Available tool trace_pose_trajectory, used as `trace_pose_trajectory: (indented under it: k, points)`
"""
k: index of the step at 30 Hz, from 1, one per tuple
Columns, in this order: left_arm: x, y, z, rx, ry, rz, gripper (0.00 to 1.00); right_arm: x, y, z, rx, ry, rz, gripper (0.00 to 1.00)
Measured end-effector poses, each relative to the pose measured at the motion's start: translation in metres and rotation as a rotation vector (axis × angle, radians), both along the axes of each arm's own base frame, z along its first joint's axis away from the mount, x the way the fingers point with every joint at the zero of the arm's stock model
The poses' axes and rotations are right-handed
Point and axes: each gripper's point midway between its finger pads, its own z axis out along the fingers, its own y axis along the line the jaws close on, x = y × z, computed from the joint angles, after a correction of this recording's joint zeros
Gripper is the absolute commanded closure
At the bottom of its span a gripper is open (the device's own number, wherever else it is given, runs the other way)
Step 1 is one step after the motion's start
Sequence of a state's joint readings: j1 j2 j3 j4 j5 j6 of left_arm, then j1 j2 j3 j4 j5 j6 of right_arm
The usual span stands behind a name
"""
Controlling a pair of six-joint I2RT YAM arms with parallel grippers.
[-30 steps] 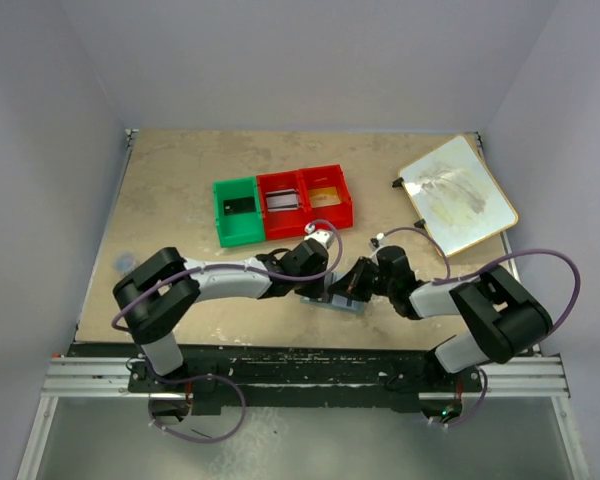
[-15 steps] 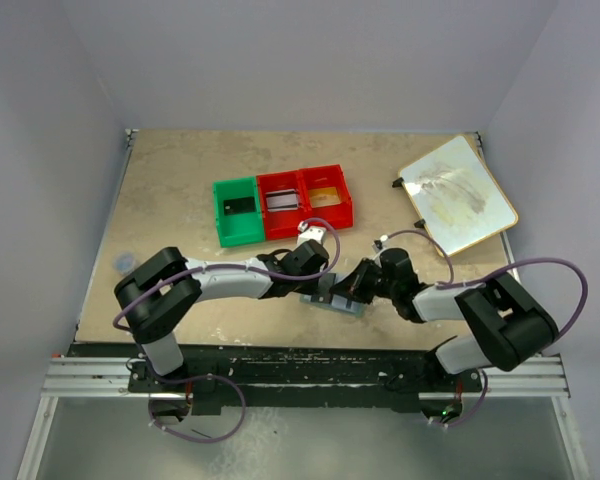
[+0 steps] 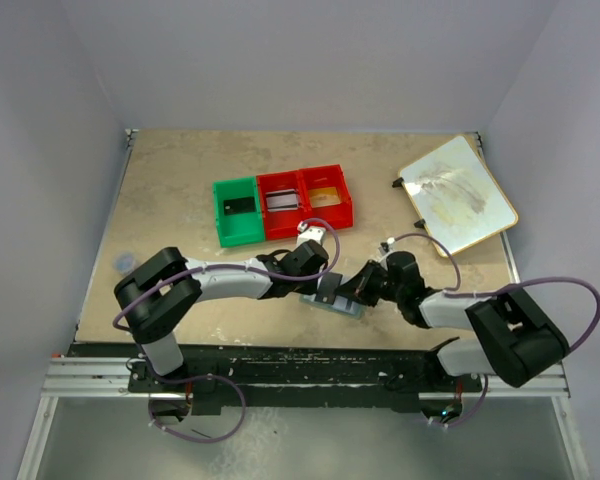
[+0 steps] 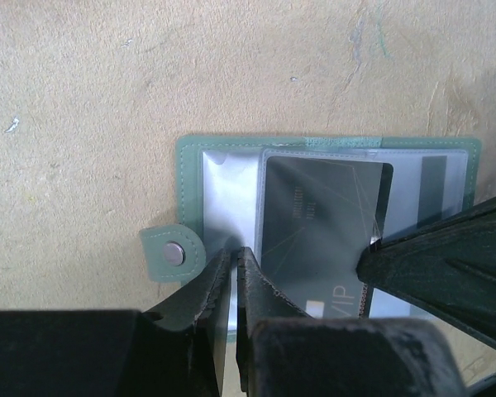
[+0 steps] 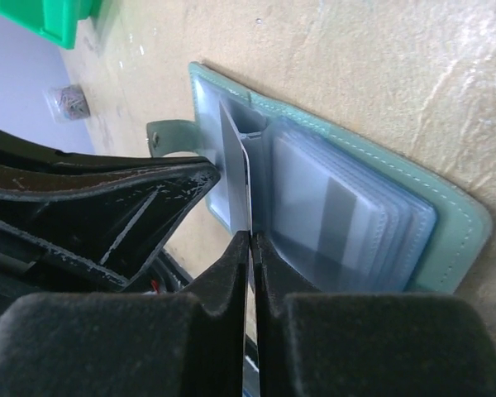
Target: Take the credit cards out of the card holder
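Observation:
The card holder (image 4: pixel 190 165) lies open on the table, teal with a snap tab (image 4: pixel 175 253); the top view shows the card holder (image 3: pixel 340 306) between both grippers. A dark credit card (image 4: pixel 322 215) marked VIP sticks partly out of its clear pocket. My right gripper (image 5: pixel 252 236) is shut on that credit card (image 5: pixel 234 165), seen edge-on, and its finger (image 4: pixel 434 265) meets the card's right edge. My left gripper (image 4: pixel 235 255) is shut, tips down on the holder's left pocket beside the tab, nothing visibly between them. More clear sleeves (image 5: pixel 355 223) are stacked in the right half.
A green bin (image 3: pixel 238 210) and two joined red bins (image 3: pixel 306 200) stand behind the grippers, with flat cards lying in the green and the left red one. A large cream board (image 3: pixel 458 195) lies at the back right. The table's front edge is under the arms, near their bases.
The left gripper has closed down over the holder's left side. The right arm has settled slightly lower and to the right, its gripper still at the card.

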State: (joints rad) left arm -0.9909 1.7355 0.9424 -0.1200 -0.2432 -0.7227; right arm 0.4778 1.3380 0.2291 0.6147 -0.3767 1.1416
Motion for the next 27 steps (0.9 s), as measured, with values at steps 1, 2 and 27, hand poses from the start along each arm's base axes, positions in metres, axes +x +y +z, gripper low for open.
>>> trace_pose_trajectory:
  k: [1, 2, 27]
  points:
    - [0.0, -0.0002, 0.0001, -0.001, 0.0, 0.0, 0.96, -0.0003, -0.0003, -0.0014, -0.002, 0.005, 0.0, 0.91]
    - [0.0, -0.0002, 0.0001, -0.001, 0.0, 0.0, 0.96, -0.0007, -0.0005, -0.0031, -0.004, 0.011, 0.001, 0.88]
    - [-0.0003, -0.001, 0.0001, -0.006, 0.0, -0.003, 0.97, 0.0007, 0.0062, -0.0002, 0.034, 0.011, 0.019, 0.95]
